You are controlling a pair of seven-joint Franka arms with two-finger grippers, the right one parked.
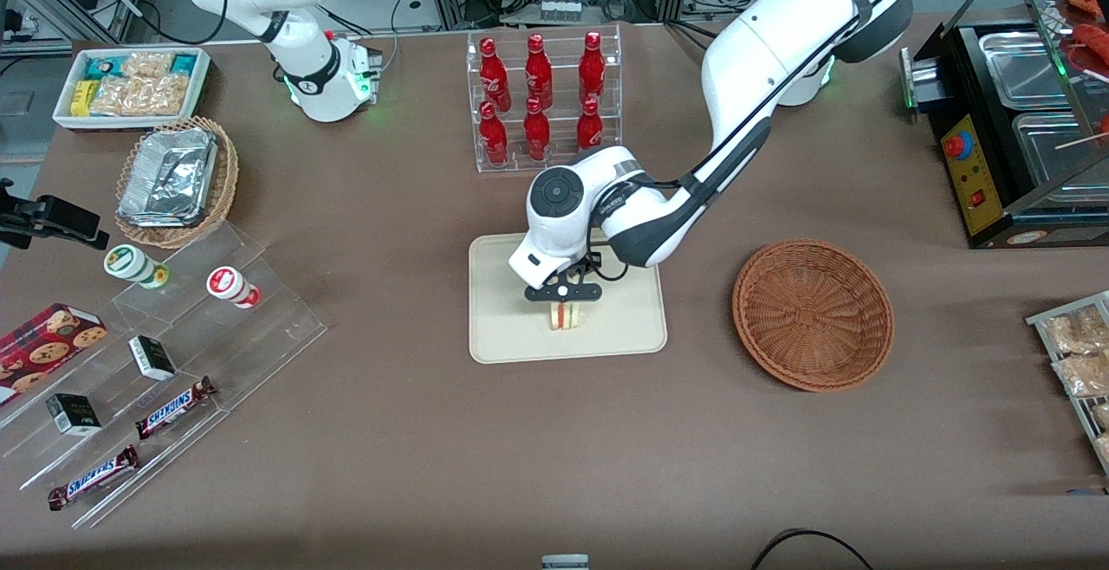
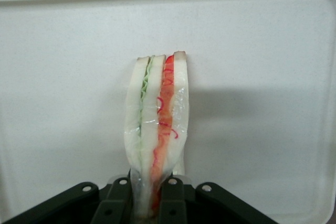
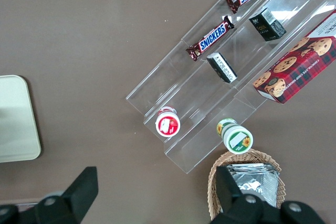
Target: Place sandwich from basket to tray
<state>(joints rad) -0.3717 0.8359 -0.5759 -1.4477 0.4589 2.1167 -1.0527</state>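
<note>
My left gripper (image 1: 565, 300) is over the cream tray (image 1: 624, 327), shut on the sandwich (image 1: 567, 316). The sandwich is a white-bread wedge with red and green filling. It stands on edge with its cut side toward the front camera, at or just above the tray's surface. In the left wrist view the black fingers (image 2: 173, 203) pinch the sandwich (image 2: 157, 124) by its end, with the tray (image 2: 262, 51) filling the background. The reddish-brown wicker basket (image 1: 813, 314) sits empty beside the tray, toward the working arm's end of the table.
A clear rack of red bottles (image 1: 541, 98) stands farther from the front camera than the tray. A tan basket with foil containers (image 1: 176, 180), a snack bin (image 1: 132, 85) and clear display steps with snacks (image 1: 156, 379) lie toward the parked arm's end. A black warmer (image 1: 1014, 128) stands toward the working arm's end.
</note>
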